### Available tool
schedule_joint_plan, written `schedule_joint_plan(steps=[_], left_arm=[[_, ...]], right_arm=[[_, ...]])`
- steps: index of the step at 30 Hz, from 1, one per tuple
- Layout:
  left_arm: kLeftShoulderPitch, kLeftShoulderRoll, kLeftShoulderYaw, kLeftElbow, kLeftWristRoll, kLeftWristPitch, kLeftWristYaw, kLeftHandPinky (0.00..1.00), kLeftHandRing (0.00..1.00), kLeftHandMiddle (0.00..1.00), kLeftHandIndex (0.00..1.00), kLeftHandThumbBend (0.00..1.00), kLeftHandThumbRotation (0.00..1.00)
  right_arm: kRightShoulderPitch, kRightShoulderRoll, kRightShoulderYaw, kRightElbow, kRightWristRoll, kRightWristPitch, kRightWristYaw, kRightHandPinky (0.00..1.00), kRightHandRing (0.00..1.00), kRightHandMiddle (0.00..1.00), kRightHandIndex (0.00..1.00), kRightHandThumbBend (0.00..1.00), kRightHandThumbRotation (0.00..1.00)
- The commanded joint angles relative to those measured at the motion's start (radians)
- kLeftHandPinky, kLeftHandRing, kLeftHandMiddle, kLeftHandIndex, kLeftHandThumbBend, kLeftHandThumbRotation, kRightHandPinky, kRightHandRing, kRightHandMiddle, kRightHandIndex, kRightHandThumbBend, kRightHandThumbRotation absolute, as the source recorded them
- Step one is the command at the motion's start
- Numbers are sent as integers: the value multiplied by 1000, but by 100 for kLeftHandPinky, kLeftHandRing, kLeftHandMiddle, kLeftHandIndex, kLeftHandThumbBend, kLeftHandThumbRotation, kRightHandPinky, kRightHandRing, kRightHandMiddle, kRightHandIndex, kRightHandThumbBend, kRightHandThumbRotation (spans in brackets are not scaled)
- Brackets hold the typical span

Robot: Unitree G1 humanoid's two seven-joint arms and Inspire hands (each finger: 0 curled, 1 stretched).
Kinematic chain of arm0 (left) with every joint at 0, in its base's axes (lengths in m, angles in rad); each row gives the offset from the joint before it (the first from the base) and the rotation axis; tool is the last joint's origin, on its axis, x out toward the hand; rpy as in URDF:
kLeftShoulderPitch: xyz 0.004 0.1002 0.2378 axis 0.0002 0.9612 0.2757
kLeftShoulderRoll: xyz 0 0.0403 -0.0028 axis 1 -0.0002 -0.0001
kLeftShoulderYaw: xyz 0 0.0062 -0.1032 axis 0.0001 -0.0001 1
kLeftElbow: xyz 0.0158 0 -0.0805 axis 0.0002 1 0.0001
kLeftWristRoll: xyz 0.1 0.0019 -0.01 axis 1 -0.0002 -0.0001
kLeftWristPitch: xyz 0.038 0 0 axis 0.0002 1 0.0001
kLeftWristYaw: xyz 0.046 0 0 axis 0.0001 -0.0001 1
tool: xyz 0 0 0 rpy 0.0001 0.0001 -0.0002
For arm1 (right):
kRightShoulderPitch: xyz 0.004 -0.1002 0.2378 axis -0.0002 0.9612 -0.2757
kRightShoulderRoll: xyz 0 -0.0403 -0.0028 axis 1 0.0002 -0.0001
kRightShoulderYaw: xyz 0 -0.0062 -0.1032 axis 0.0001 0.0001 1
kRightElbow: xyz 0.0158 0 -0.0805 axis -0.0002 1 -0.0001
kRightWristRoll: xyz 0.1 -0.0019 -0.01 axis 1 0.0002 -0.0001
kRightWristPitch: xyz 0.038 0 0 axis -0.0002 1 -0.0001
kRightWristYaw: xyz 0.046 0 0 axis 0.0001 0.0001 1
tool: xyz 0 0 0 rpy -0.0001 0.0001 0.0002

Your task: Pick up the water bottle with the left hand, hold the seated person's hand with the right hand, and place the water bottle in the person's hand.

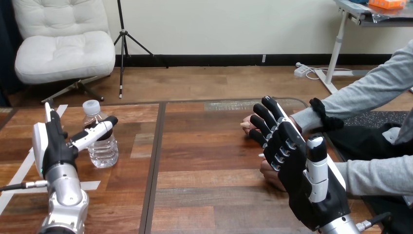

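Observation:
A clear water bottle point(102, 146) with a white cap stands upright on the wooden table point(209, 161) at the left. My left hand point(53, 146) is open just left of it, fingers pointing up and the thumb point(95, 132) reaching across the bottle's front; whether it touches the bottle I cannot tell. At the right, my right hand point(292, 161) is open with straight fingers. It lies over the person's farther hand point(247, 125), which rests on the table with its fingertips showing past mine. The person's nearer hand point(271, 176) sits under my palm's edge.
White tape strips point(19, 170) mark the table at the left. A dark seam point(155, 165) runs down the table between the bottle and the hands. The person's grey-sleeved forearms point(370, 87) come in from the right edge.

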Motion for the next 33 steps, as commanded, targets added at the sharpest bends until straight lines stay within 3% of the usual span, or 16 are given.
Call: schedule_joint_plan(steps=[1, 17, 33], left_arm=[[-101, 30, 2, 14, -6, 2, -6, 85, 97, 100, 100, 100, 29], [-140, 41, -1, 21, -15, 37, -15, 83, 95, 100, 100, 97, 29], [-175, 54, -4, 42, -16, 57, -42, 89, 99, 100, 100, 97, 28]], right_arm=[[-45, -8, -5, -19, 7, -24, 2, 100, 100, 99, 99, 92, 100], [-45, -6, -5, -19, 8, -24, 0, 100, 100, 99, 99, 91, 100], [-46, -4, -6, -16, 11, -23, 1, 100, 100, 99, 100, 92, 100]])
